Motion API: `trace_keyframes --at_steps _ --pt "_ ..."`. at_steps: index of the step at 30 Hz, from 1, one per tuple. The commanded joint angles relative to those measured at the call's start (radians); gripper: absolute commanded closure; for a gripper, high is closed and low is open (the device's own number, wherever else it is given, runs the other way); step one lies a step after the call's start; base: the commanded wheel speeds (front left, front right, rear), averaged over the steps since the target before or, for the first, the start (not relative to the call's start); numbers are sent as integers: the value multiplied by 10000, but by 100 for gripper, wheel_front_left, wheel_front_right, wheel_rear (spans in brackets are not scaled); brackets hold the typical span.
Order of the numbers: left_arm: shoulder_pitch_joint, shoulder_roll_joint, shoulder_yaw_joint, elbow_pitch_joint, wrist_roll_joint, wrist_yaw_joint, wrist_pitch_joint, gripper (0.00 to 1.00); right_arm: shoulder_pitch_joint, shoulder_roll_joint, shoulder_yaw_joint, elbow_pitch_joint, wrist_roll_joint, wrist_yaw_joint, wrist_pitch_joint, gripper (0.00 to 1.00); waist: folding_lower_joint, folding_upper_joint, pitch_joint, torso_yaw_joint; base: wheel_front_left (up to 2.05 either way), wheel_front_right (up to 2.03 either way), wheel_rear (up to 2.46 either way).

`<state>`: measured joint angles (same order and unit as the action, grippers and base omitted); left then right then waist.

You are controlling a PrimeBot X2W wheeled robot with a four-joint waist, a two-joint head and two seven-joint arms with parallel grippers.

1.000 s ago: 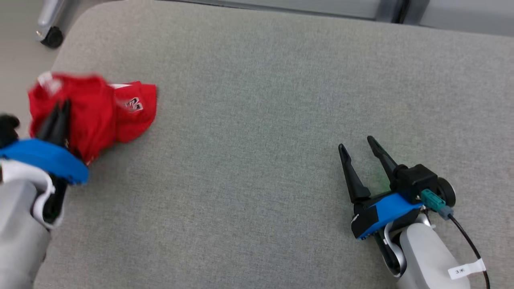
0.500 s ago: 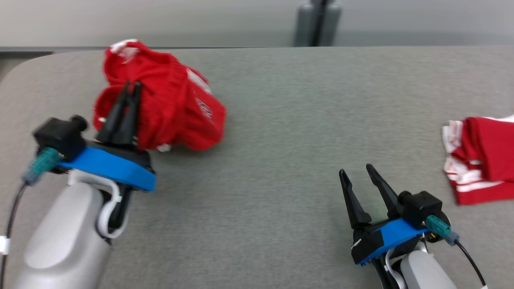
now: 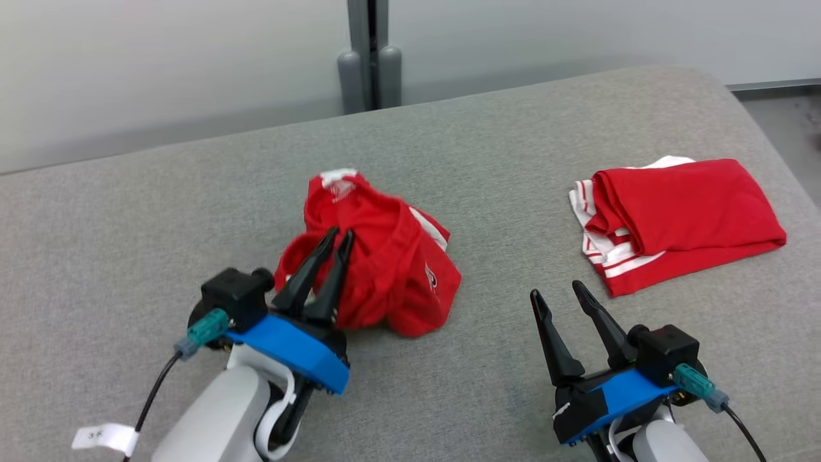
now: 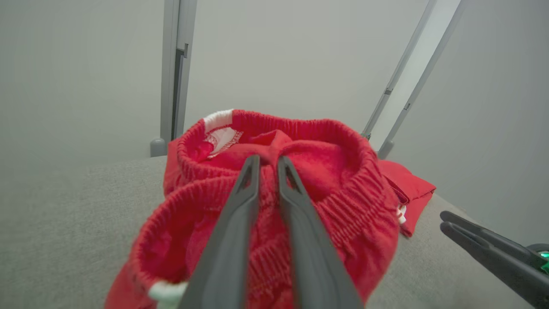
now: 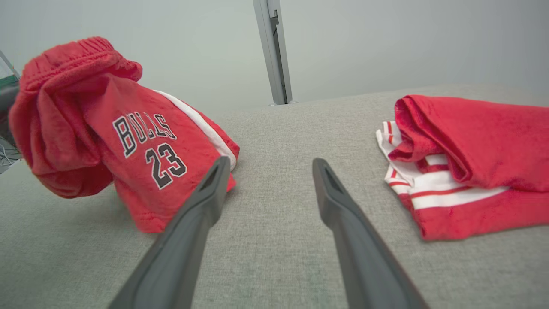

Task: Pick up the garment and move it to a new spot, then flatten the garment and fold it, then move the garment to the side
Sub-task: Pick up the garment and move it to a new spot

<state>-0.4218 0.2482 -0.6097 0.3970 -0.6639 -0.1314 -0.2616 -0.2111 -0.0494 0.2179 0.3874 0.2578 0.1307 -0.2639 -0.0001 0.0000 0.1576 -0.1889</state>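
Note:
The garment (image 3: pixel 385 276) is a pair of red shorts with a white side stripe, bunched in a heap left of centre on the grey padded table (image 3: pixel 160 212). My left gripper (image 3: pixel 340 236) holds its elastic waistband up; the lower cloth rests on the table. In the left wrist view the fingers (image 4: pixel 240 214) stand a narrow gap apart, with puckered cloth of the garment (image 4: pixel 343 180) pinched at the left gripper (image 4: pixel 268 159). The garment (image 5: pixel 141 141) shows its printed leg. My right gripper (image 3: pixel 556 290) (image 5: pixel 271 162) is open and holds nothing, low over bare table right of the heap.
A folded red garment with white stripes (image 3: pixel 680 212) (image 5: pixel 472 159) lies at the right, close to the table's rounded far right corner (image 3: pixel 725 83). A grey post (image 3: pixel 369 58) stands behind the far edge. Bare cloth surface lies between the two garments.
The head view has swung right, bringing the folded garment into view. My left gripper has brought the garment toward the right gripper, and its fingers have parted slightly. The right gripper stays open.

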Motion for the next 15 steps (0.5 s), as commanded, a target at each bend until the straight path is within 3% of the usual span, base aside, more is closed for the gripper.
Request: trace_keyframes --at_steps 1,8,15 --pt "151 -5 108 81 -43 14 -44 0 175 -23 -6 -35 42 1 -3 0 1 0 -91 -92 0 0 0" --pt "951 -127 1192 342 410 14 -44 0 330 -25 -228 50 62 1 -3 0 1 0 -380 134 0 0 0" --pt "2183 -286 2861 413 1076 14 -38 0 429 -26 -325 180 181 1 -3 0 1 0 -932 543 0 0 0"
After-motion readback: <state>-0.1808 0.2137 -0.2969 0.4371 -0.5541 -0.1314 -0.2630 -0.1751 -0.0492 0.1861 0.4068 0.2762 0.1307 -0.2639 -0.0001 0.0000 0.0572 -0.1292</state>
